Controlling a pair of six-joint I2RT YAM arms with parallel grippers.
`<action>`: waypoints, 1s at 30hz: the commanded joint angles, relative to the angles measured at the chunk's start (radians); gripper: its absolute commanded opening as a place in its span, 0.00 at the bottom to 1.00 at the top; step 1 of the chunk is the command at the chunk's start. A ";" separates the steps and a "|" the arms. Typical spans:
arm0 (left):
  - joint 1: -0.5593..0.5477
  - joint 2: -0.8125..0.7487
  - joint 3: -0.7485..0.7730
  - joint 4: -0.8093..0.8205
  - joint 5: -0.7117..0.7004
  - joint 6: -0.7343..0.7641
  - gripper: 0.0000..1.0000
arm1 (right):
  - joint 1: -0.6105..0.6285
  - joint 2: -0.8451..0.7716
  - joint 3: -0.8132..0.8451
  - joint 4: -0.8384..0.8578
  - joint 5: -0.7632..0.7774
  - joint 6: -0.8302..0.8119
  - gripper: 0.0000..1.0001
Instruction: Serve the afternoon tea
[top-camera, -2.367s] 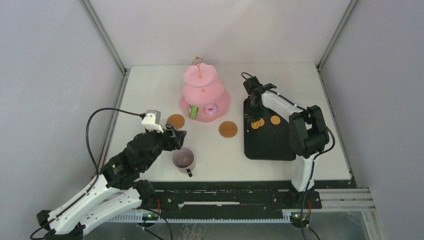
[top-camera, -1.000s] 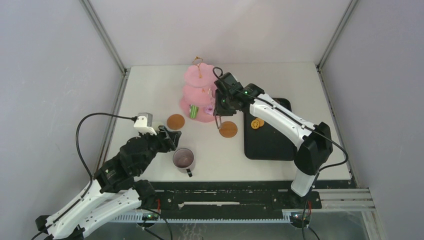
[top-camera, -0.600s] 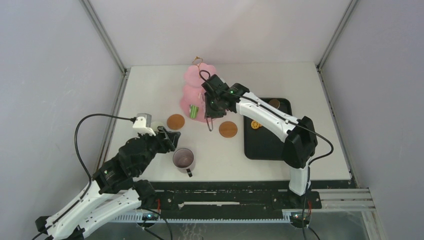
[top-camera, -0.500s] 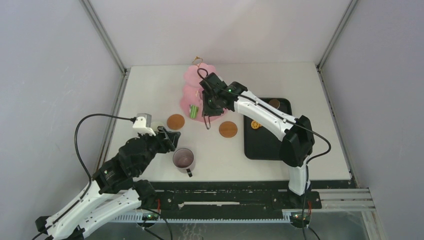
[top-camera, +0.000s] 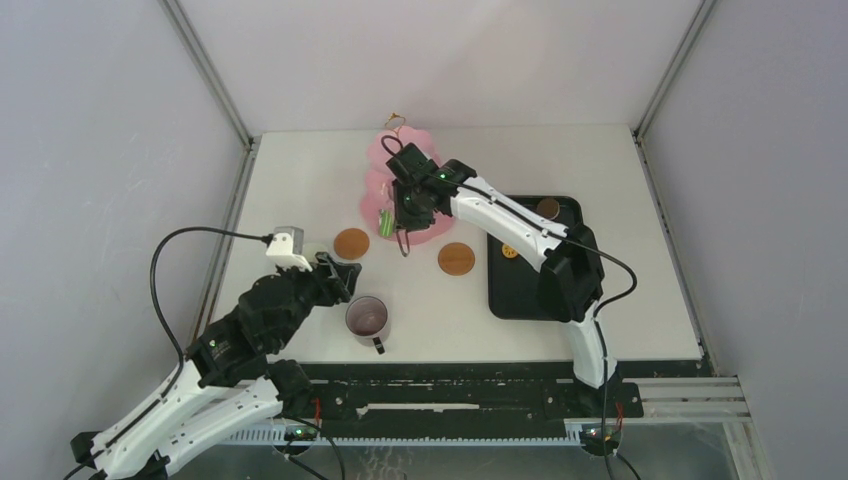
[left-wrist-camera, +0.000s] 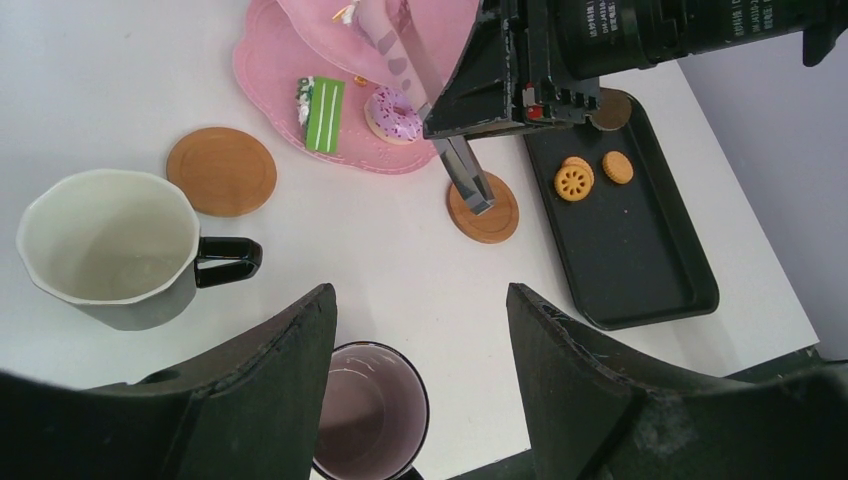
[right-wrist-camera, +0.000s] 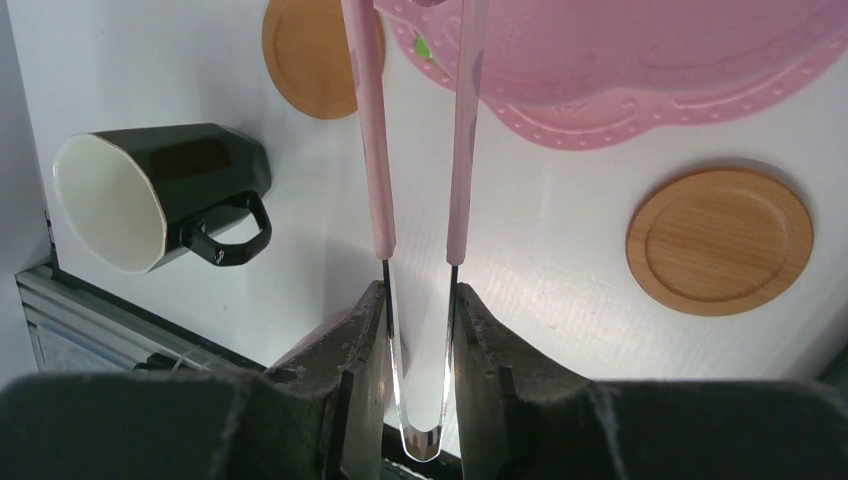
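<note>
The pink three-tier cake stand (top-camera: 378, 185) stands at the table's back middle. A green pastry (left-wrist-camera: 322, 100) and a pink donut (left-wrist-camera: 388, 112) lie on its bottom tier. My right gripper (top-camera: 409, 203) is over the stand, shut on thin metal tongs (right-wrist-camera: 375, 150). The tongs' tips reach over the stand, out of view. My left gripper (left-wrist-camera: 420, 300) is open above a dark mug with a purple inside (top-camera: 367, 318). A second mug with a white inside (left-wrist-camera: 100, 250) stands to the left. Two brown coasters (top-camera: 351, 242) (top-camera: 455, 258) lie in front of the stand.
A black tray (top-camera: 535, 285) lies right of the stand, with cookies (left-wrist-camera: 574, 181) (left-wrist-camera: 617, 167) on its far end. The enclosure's walls and metal posts ring the table. The rail runs along the near edge.
My right arm has swung left from the tray to the cake stand, carrying the tongs. My left gripper has drawn back a little from the purple mug and stays open.
</note>
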 joint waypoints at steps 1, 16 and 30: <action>-0.001 0.016 -0.017 0.020 -0.021 0.022 0.68 | -0.002 0.013 0.080 0.021 -0.018 -0.007 0.08; 0.001 0.031 -0.012 0.022 -0.028 0.061 0.69 | -0.014 0.070 0.143 0.010 -0.030 -0.008 0.09; 0.012 0.030 -0.015 0.023 -0.012 0.070 0.69 | -0.021 0.082 0.147 -0.002 -0.011 0.005 0.29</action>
